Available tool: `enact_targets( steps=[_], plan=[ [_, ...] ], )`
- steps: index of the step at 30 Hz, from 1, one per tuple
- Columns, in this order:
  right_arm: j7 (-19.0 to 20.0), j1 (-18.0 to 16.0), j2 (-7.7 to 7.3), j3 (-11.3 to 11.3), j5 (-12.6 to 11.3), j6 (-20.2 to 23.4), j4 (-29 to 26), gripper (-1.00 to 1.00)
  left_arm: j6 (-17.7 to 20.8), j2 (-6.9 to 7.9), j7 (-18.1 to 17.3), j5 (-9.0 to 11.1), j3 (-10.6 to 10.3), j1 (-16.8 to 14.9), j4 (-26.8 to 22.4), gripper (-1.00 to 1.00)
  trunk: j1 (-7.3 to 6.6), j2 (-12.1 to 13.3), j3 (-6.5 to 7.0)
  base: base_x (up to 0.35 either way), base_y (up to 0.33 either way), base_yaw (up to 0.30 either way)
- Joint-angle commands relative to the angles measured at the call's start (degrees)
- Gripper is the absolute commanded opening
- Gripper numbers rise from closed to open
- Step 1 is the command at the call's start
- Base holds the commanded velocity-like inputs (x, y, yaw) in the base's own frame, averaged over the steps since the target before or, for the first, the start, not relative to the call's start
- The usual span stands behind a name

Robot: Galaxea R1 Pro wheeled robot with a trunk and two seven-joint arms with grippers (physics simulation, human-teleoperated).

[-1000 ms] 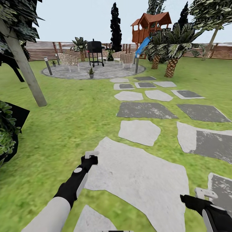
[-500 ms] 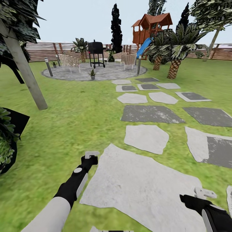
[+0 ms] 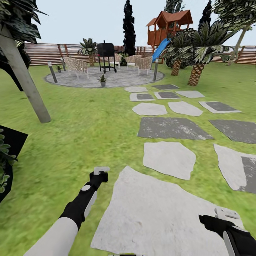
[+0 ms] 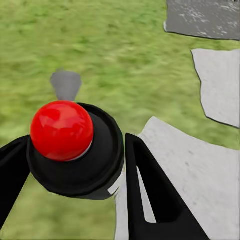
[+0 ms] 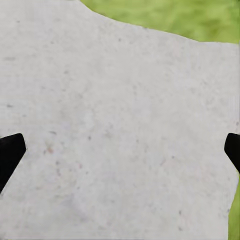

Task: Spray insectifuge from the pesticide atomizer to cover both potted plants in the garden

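Observation:
My left gripper (image 3: 100, 173) hangs low over the lawn beside a large pale stepping stone (image 3: 156, 213). In the left wrist view its black fingers (image 4: 150, 190) are shut around the pesticide atomizer (image 4: 75, 150), seen end-on as a dark round body with a red ball top and a grey nozzle. My right gripper (image 3: 224, 215) is open over the same stone, its fingertips (image 5: 10, 152) far apart and nothing between them. Two small potted plants show far ahead: one (image 3: 102, 79) at the near rim of the round grey patio (image 3: 117, 80), one (image 3: 59, 68) at its left edge.
A leaning tree trunk (image 3: 25, 81) and a dark shrub planter (image 3: 7, 160) stand at the left. Stepping stones (image 3: 169, 158) lead to the patio with its grill (image 3: 106, 53), wicker chairs (image 3: 76, 66) and bollard lamps (image 3: 52, 72). Palms (image 3: 195, 71) and a playhouse (image 3: 169, 26) stand at the right.
The whole head view has shifted: stones and patio have slid right and drawn nearer, so the camera has moved. Both arms hold the same place in the picture.

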Motion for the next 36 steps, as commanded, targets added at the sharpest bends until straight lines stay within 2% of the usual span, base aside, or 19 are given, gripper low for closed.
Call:
enact_targets(
  steps=[1,36],
  plan=[
    [0.10,-0.03,0.00,-0.03,0.02,0.29,-0.07,1.00,0.08,0.01,0.00,0.04,-0.06,-0.02,-0.04,-1.00,0.02,-0.02,-0.05,0.335,0.076,0.000],
    [0.10,-0.03,0.00,0.32,0.11,0.28,-0.07,1.00,0.09,0.01,-0.01,0.12,-0.06,-0.02,-0.04,-1.00,0.02,-0.02,-0.05,0.336,0.073,0.000]
  ],
)
